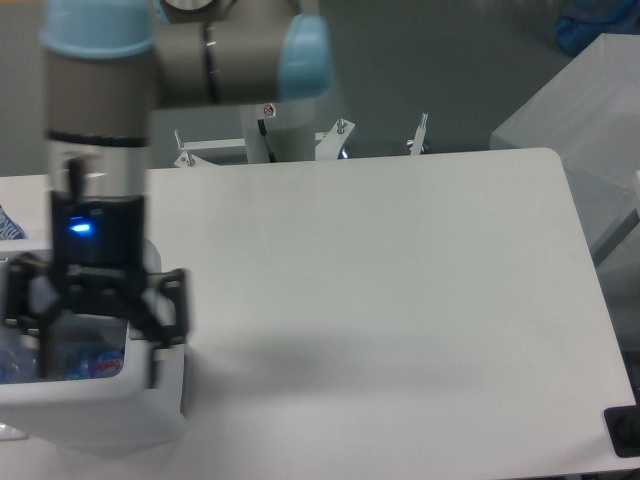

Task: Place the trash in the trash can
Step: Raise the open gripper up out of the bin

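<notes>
While the arm blocks much of the bin, this is what shows:
gripper point(95, 315): hangs right over the trash can at the left edge of the table, motion-blurred; fingers spread wide apart, one dark finger point(172, 305) over the bin's right wall, the other over its left part; nothing between them.
wrist: dark block above the fingers with a small blue light point(80, 227) lit on it; grey arm link and pale blue joint caps run up to the top of frame.
trash can point(150, 400): white rectangular bin, bottom-left corner of the table, partly cut by the frame edge; upright, thick rim, open top.
trash point(80, 358): inside the bin; bluish clear plastic with bits of blue and red seen through the opening under the gripper; too blurred to tell bottle from wrapper.
blue scrap point(8, 224): blue-and-white printed bit at the far left edge, outside the bin, behind it; cannot tell what it is.
table point(400, 300): white, rounded corners; bin's shadow falls to the right of the bin.
robot base point(290, 120): white pedestal behind the table's far edge.
</notes>
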Action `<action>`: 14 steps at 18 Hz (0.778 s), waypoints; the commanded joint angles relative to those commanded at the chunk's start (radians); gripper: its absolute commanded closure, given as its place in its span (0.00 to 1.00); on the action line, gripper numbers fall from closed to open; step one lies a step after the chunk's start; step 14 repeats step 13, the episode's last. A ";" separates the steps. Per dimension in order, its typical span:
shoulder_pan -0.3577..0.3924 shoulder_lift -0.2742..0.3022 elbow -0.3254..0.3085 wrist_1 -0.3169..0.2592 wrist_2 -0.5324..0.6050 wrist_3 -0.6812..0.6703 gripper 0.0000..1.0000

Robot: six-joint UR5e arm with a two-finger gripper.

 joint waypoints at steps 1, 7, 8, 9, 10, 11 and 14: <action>0.026 0.011 -0.023 -0.002 0.015 0.047 0.00; 0.128 0.034 -0.126 -0.008 0.072 0.201 0.00; 0.128 0.035 -0.135 -0.008 0.092 0.204 0.00; 0.129 0.037 -0.138 -0.008 0.116 0.206 0.00; 0.129 0.037 -0.134 -0.008 0.132 0.204 0.00; 0.131 0.037 -0.131 -0.006 0.137 0.204 0.00; 0.141 0.040 -0.131 -0.006 0.137 0.204 0.00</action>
